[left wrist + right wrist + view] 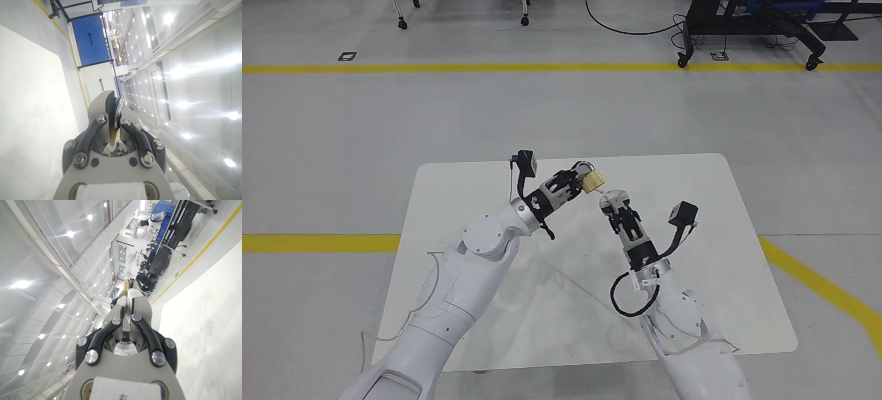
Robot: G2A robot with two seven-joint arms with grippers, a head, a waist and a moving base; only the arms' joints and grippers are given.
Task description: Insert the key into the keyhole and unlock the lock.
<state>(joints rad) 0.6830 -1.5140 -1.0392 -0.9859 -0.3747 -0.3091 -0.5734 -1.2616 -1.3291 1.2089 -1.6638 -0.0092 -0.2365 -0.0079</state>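
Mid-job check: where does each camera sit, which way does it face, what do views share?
Top view: above the arms, looking down on the table; both arms show, left tool holding the brass lock, right tool close to it.
Left wrist view: on the left wrist, looking out along its own shut tool past the table edge.
Right wrist view: on the right wrist, looking along its own shut tool at the lock.
Shared: table in all three; lock in all three too.

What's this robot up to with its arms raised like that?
A two-armed robot is trying to unlock a padlock. Its left hand holds the brass padlock up above the white table. The right hand, shut, sits just beside the padlock; whether it pinches the key is too small to tell.
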